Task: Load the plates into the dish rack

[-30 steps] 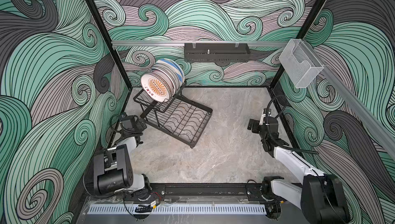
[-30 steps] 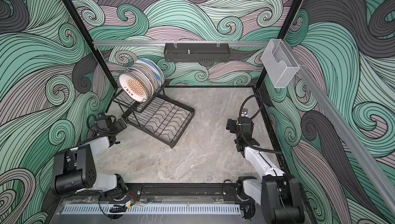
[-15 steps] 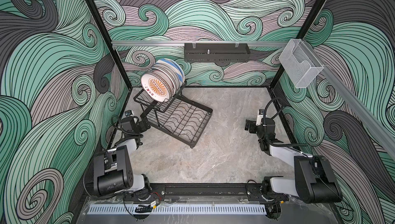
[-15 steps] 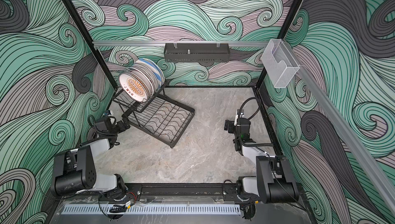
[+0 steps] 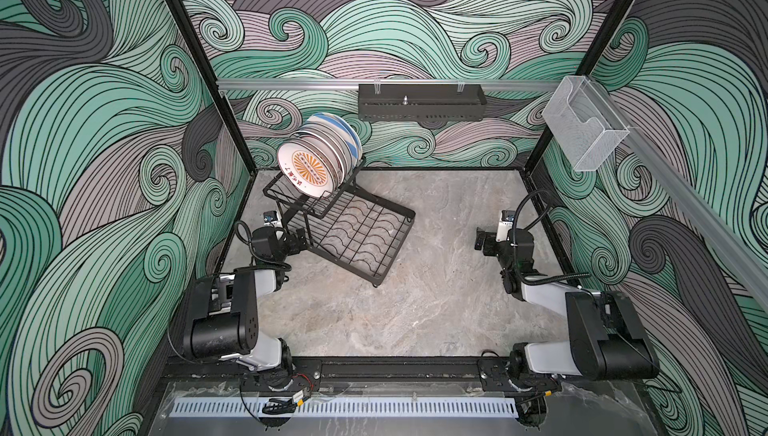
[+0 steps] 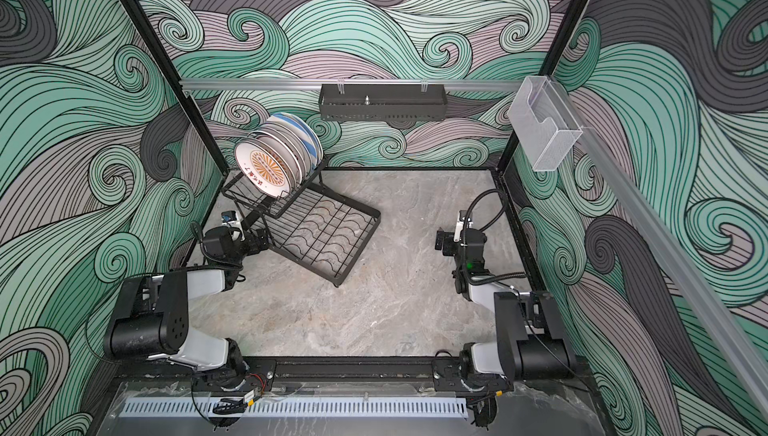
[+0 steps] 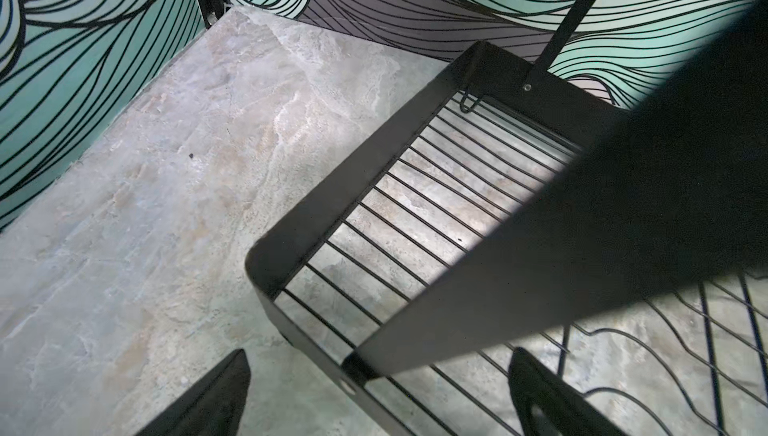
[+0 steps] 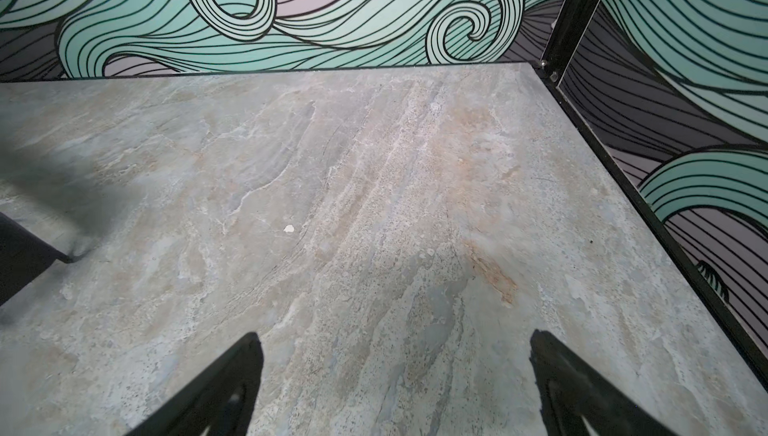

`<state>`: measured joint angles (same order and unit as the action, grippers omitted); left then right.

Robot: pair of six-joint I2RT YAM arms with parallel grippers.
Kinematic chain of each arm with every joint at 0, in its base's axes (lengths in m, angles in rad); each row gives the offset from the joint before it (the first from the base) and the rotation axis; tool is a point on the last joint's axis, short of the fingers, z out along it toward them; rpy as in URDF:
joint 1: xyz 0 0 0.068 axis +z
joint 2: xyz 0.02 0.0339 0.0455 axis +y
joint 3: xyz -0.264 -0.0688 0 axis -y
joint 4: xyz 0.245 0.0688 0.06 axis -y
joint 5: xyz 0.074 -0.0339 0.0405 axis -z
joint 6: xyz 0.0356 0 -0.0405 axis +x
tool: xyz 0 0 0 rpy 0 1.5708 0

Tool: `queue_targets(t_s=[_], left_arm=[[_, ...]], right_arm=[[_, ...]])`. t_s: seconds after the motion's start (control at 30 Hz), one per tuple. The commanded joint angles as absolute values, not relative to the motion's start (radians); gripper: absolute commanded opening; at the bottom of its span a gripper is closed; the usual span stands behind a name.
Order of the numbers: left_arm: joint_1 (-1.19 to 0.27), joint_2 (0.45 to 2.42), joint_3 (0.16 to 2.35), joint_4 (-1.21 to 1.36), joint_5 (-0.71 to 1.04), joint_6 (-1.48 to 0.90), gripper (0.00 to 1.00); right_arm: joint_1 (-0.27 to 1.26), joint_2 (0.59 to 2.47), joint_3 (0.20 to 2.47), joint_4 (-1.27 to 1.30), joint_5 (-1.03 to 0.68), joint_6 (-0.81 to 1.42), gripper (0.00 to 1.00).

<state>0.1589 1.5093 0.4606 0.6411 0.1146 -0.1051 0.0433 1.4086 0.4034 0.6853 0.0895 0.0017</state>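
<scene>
Two tools released | left tool at dish rack rim | right tool above table | plates: top views only

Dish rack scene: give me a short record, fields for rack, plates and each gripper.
rack: back left of the table, lower grid unloaded
plates: on edge, in a row in the rack's raised tier
left gripper: open, at the rack's near corner, frame bar between the jaws
right gripper: open, over the table, holding nothing
</scene>
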Motion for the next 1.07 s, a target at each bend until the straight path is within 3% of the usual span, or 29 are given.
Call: queue_targets(t_s=[0.0, 0.17, 1.03], left_arm=[[0.11, 1.523, 0.461, 0.68, 0.135, -0.015, 0.99], [0.11, 1.526, 0.465, 0.674, 0.137, -0.016, 0.99], [0.11, 1.528, 0.468, 0.673, 0.135, -0.016, 0.99]], right_arm=[[0.038, 1.464, 0.369, 0.851, 0.057, -0.035, 1.0], [0.037, 1.545, 0.4, 0.874, 0.003, -0.054, 1.0], [0.028, 1.536, 0.417, 0.82, -0.003, -0.044, 0.99]])
